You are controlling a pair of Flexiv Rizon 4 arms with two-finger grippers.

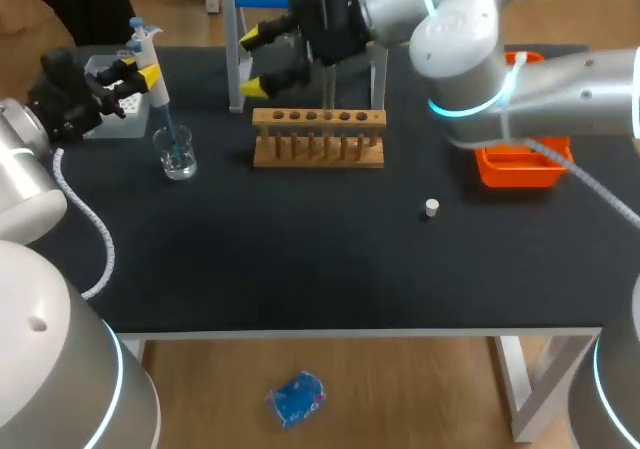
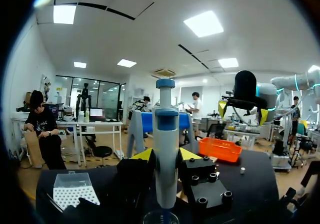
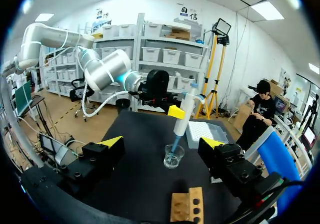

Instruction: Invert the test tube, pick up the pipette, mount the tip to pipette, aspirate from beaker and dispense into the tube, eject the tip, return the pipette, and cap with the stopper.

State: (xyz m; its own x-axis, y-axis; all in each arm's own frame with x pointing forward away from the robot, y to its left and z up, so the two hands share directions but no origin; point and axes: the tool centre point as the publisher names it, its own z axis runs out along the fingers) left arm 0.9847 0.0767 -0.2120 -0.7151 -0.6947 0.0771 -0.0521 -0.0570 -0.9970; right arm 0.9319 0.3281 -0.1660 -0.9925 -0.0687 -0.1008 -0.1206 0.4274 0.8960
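While your left jaws are clamped on the pipette (image 2: 165, 149) from both sides, its long axis runs near upright, plunger up and blue tip (image 1: 170, 134) down inside the beaker (image 1: 177, 159), which stands straight under them. That reads as the aspirate step. Just beside the beaker, toward the desk's far left corner, sits the tip box (image 1: 118, 121).

Your right jaws stand wide apart and hold nothing. They hang above and behind the rack (image 1: 318, 137), facing the beaker across the desk (image 1: 300, 259).

The coming move turns on one line. From the beaker, the rack lies to the right, toward the middle of the desk. The left arm is the one carrying the pipette, so it should lift the tip clear of the glass rim before swinging that way, and keep the axis vertical. You can make out the tube in the rack from the head view, so the hole to aim at is the one it stands in.

Farther right, the stopper (image 1: 431, 207) lies alone on the desk. Beyond it the orange bin (image 1: 525, 167) sits under the right arm.
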